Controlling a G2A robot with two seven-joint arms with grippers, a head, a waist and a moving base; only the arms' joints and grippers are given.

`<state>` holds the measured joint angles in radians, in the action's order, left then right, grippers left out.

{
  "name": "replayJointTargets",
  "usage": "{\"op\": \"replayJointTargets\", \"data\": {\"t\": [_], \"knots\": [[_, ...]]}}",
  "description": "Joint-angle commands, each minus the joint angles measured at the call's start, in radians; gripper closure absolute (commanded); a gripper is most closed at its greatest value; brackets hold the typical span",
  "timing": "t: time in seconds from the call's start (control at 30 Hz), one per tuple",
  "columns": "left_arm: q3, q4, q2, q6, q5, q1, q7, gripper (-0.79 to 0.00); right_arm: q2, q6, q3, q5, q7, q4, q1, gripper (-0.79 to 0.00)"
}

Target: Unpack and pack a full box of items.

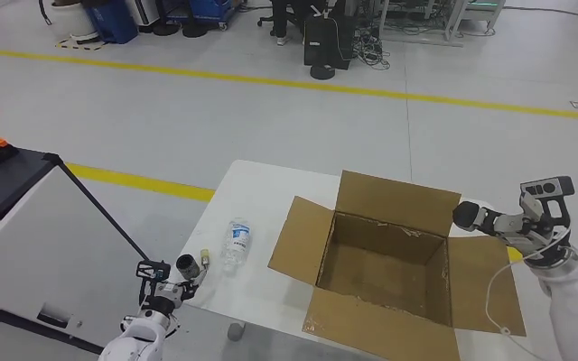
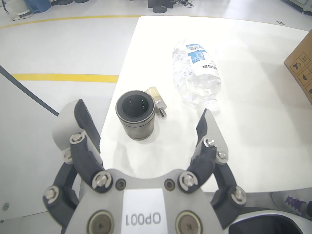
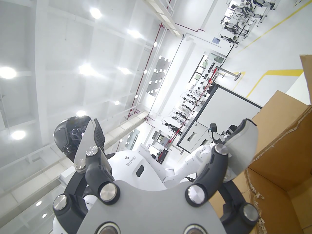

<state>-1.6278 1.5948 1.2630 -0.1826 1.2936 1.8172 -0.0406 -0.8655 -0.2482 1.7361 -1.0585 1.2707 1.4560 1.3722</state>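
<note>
An open cardboard box (image 1: 388, 262) stands on the white table (image 1: 257, 185), flaps spread and its inside bare. Left of it lie a clear water bottle (image 1: 237, 242), a small brass-tipped fitting (image 1: 205, 259) and a dark metal cylinder (image 1: 189, 265). In the left wrist view the cylinder (image 2: 135, 115) stands upright at the table's corner, with the fitting (image 2: 157, 99) beside it and the bottle (image 2: 196, 74) farther off. My left gripper (image 2: 143, 112) is open just short of the cylinder, not touching it. My right gripper (image 3: 170, 125) is open and holds nothing, beside the box's right flap (image 3: 280, 127).
The table's left edge and near corner run close to the cylinder. A grey panel with a black frame (image 1: 36, 226) stands left of the table. The box's corner (image 2: 301, 66) shows beyond the bottle. Bare tabletop lies between the bottle and the box.
</note>
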Motion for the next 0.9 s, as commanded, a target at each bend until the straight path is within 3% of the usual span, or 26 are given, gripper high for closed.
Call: {"op": "replayJointTargets", "data": {"t": [0.0,0.33,0.77,0.8,0.83,0.87], "knots": [[0.008,-0.020,0.001,0.011,0.003,-0.021,0.007,-0.785,0.000,0.000,0.000,0.000,0.000,0.000,0.000,-0.785],[0.054,-0.091,0.011,0.131,0.005,-0.100,0.045,-0.785,0.000,0.000,0.000,0.000,0.000,0.000,0.000,-0.785],[0.068,-0.141,0.011,0.113,0.002,-0.112,0.043,-0.785,0.000,0.000,0.000,0.000,0.000,0.000,0.000,-0.785],[0.067,-0.144,0.011,0.110,0.001,-0.115,0.042,-0.736,0.000,0.000,0.000,0.000,0.000,0.000,0.000,-0.785],[0.067,-0.146,0.011,0.109,0.000,-0.116,0.041,-0.603,0.000,0.000,0.000,0.000,0.000,0.000,0.000,-0.785],[0.066,-0.148,0.010,0.109,-0.001,-0.117,0.041,-0.394,0.000,0.000,0.000,0.000,0.000,0.000,0.000,-0.785]]}}
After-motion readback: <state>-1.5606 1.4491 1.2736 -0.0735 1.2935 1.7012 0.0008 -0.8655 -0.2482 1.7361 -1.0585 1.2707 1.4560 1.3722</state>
